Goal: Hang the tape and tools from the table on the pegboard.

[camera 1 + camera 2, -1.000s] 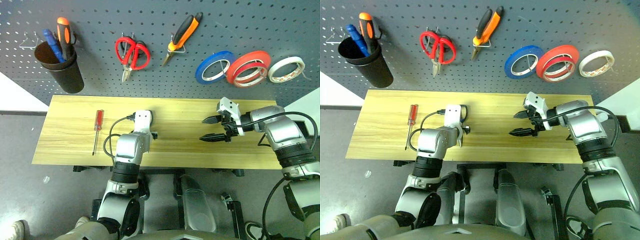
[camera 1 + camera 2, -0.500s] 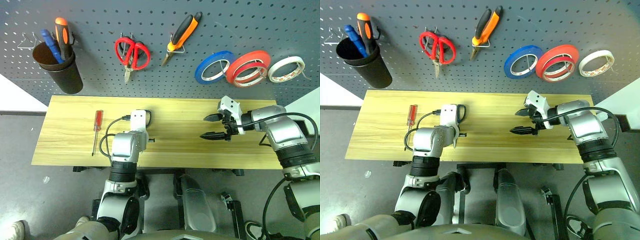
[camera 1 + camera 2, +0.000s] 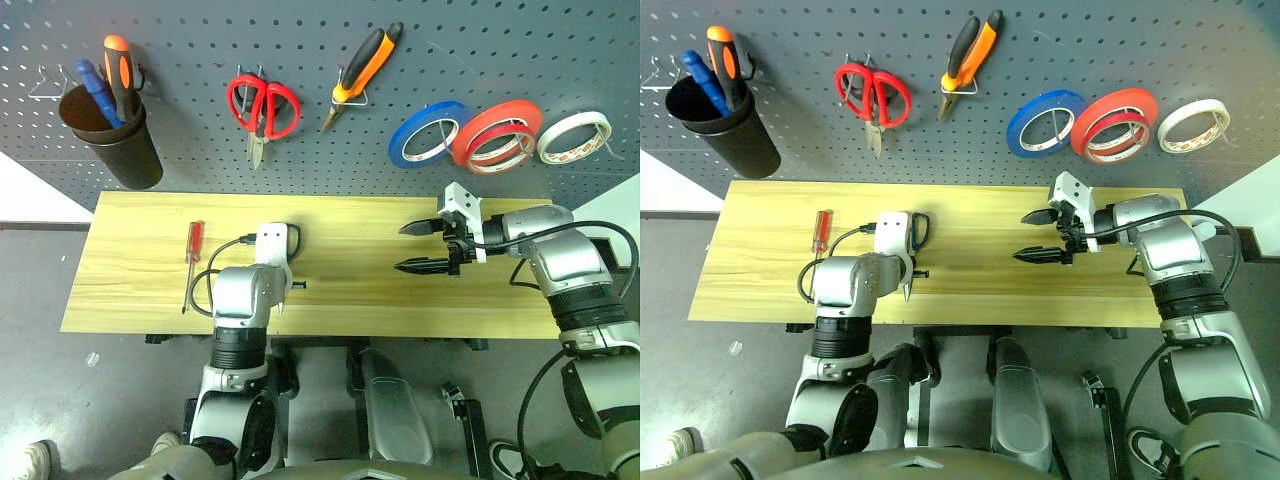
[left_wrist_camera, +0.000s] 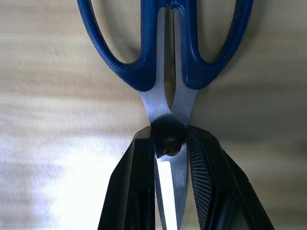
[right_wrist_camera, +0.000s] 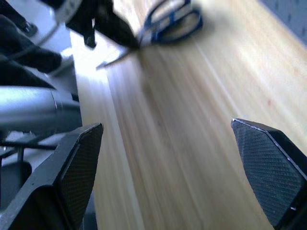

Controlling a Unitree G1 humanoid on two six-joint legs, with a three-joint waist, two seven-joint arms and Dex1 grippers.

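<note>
Now left end effector (image 4: 169,158) clamped on scissors (image 4: 165,52), at pivot

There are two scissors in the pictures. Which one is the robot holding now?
The blue-handled scissors on the table: the left gripper is shut on them at the pivot. The red-handled scissors hang untouched on the pegboard.

Workshop corner: wall panel, worktop, floor

Dark grey perforated pegboard (image 3: 200,165) covers the back wall, with white wall panels (image 3: 30,190) showing at its lower left and right edges. Light yellowish wooden worktop (image 3: 350,290) with visible grain stands against it. Dark grey floor (image 3: 100,400) below, bearing small pale specks. Even, bright lighting with soft shadows.
</note>
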